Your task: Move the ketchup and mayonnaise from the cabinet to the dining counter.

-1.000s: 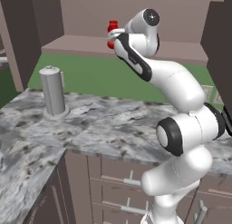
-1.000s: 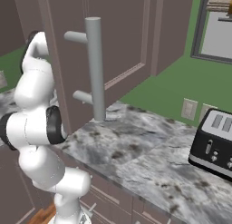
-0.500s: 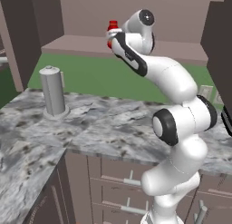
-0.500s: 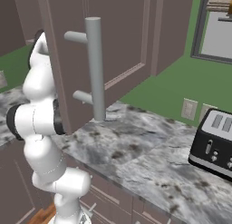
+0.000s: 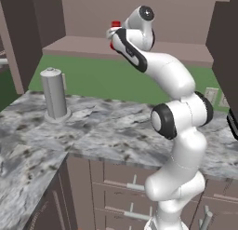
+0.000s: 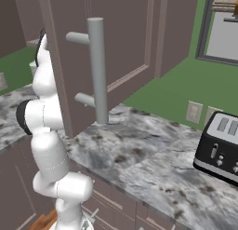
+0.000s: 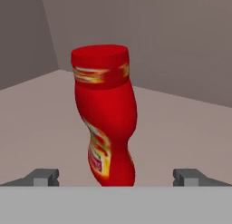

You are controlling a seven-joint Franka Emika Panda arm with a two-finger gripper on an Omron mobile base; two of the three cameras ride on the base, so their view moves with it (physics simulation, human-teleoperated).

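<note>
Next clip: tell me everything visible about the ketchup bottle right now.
The ketchup is a glossy red, plastic-looking squeeze bottle with a curved waist, a flat red cap and yellowish label bands. It stands upright on the cabinet shelf. The end effector is open, one fingertip on either side of the base, neither touching it. In the left base view its red top peeks out behind the hand.

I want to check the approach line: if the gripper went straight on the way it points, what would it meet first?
The ketchup. It stands upright on the cabinet shelf, centred ahead of the open gripper, with the cabinet's back wall behind it. How near it is cannot be judged.
</note>
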